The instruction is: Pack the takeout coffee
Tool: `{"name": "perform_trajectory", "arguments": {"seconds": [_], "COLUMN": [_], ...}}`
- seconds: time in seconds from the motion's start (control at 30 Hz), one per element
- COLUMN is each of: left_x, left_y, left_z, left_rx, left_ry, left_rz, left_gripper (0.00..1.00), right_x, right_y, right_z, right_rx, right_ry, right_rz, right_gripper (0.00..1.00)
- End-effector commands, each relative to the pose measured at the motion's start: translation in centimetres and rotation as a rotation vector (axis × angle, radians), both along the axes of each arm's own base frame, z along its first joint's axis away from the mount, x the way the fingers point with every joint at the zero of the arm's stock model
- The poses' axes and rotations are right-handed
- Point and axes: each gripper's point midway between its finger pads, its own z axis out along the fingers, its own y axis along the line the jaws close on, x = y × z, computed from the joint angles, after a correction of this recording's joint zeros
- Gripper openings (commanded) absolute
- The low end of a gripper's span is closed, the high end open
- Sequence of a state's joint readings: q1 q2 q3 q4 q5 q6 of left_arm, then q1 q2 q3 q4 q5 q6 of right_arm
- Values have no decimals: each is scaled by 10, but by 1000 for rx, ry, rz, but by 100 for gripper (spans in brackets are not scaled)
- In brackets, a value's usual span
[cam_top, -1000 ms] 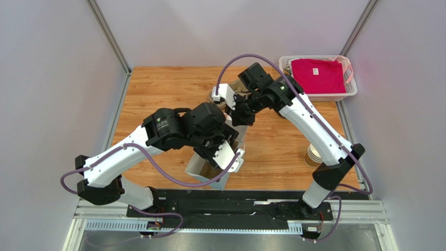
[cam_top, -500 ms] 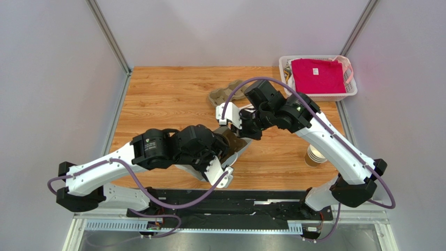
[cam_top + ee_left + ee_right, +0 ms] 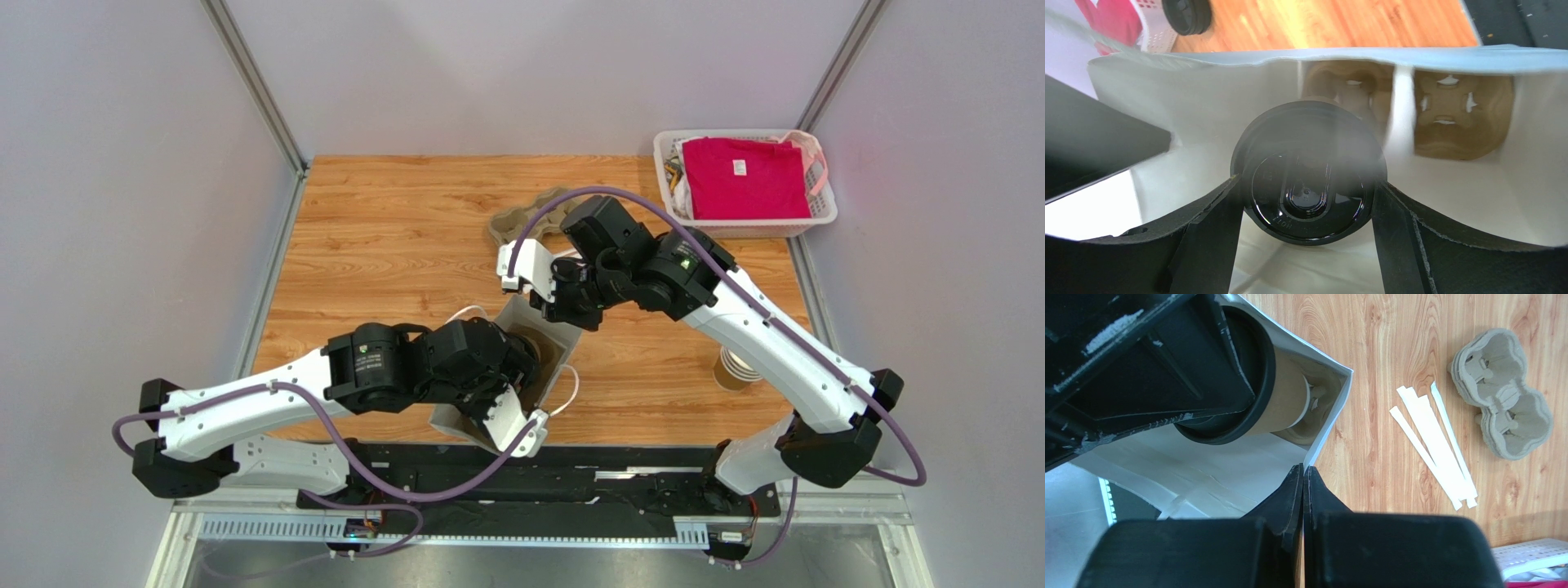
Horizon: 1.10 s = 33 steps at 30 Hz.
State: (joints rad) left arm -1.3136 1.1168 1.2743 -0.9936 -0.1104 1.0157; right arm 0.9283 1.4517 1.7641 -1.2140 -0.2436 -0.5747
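The left gripper (image 3: 1306, 188) clamped the takeout coffee (image 3: 1309, 153) by its lid inside the white paper bag (image 3: 1168, 468), near the table's (image 3: 368, 233) near edge. The right gripper (image 3: 1303, 473), jaws closed, pinched the bag's rim.

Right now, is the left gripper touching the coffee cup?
Touching. The left wrist view shows the fingers of the left gripper pressed against both sides of the coffee cup at its lid, with no gap, inside the white bag.
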Motion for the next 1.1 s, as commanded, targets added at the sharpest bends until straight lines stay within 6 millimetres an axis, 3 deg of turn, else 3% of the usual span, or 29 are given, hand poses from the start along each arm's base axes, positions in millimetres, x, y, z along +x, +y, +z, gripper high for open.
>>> {"name": "perform_trajectory", "arguments": {"seconds": [0.0, 0.13, 0.27, 0.33, 0.37, 0.43, 0.47, 0.6, 0.8, 0.87, 1.0, 1.07], "left_x": [-16, -27, -25, -23, -22, -21, -20, -17, -12, -10, -11, -12], "left_y": [0, 6, 4, 0, 0, -4, -8, -11, -13, -13, -16, -16], "left_z": [-5, -16, -22, -19, -18, -13, -11, -9, -15, -14, -9, -11], "left_rx": [-19, -5, -15, -31, -34, -63, -79, -83, -78, -88, -110, -106], "left_ry": [72, 124, 155, 180, 189, 193, 187, 193, 210, 230, 279, 285], "left_rz": [-35, -68, -75, -69, -63, -63, -63, -54, -37, -19, 7, 11], "left_gripper": [0, 0, 0, 0, 0, 0, 0, 0, 0, 0, 0, 0], "right_x": [-7, -17, -29, -29, -29, -26, -24, -22, -44, -52, -59, -60], "right_y": [-1, -9, -19, -25, -28, -33, -34, -34, -36, -38, -36, -31], "right_z": [9, 2, -12, -15, -14, -10, -8, 19, 36, 30, 26, 26], "right_rx": [47, 43, 28, 15, 16, 34, 38, 105, 179, 176, 187, 198], "right_ry": [35, 71, 104, 104, 108, 134, 144, 162, 201, 229, 257, 276], "right_rz": [-50, -42, -12, -16, -21, -37, -44, -43, 15, 39, 66, 83], "right_gripper": [0, 2, 12, 23, 39, 56, 72, 94, 95, 94, 88, 80]}}
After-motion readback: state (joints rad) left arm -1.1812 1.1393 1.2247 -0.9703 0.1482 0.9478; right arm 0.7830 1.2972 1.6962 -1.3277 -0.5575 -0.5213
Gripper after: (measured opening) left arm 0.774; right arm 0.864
